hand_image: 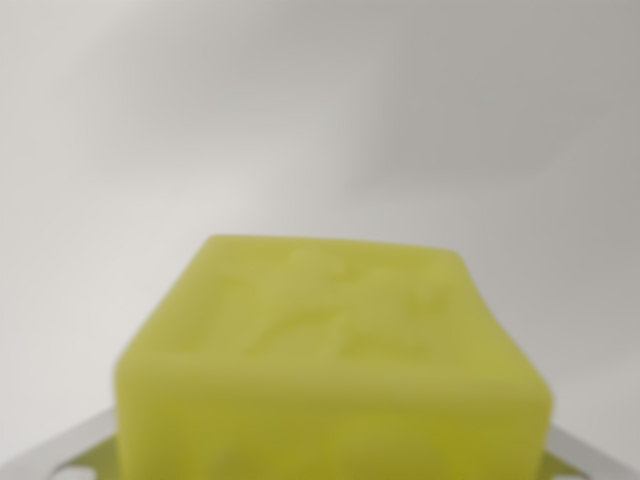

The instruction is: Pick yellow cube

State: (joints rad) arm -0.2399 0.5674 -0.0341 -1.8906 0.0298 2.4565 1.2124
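1 yellow cube fills the lower middle of the wrist view, so close to the camera that the whole picture is soft and out of focus. Its front face runs off the bottom edge of the frame, and its top face slopes away toward the far side, where the back edge sits a little above the middle of the picture. That top face carries a raised or pressed pattern, too blurred to read. The colour is a bright yellow leaning to lime.

At the 2 bottom corners, pale grey metal parts of the tool come in from the wrist view's left and the wrist view's right, one on each side of the cube. Each lies right against the cube's lower flank, with a little yellow tint reflected on the metal at the left. The fingertips themselves are hidden behind or below the cube, so I cannot tell whether the tool is clamped on the cube or merely standing around it, nor how wide it stands.

Behind the cube lies only a plain, pale grey-white ground, evenly lit, with a faint darker band across the right side. Whether that is a table or a wall cannot be told from this view.
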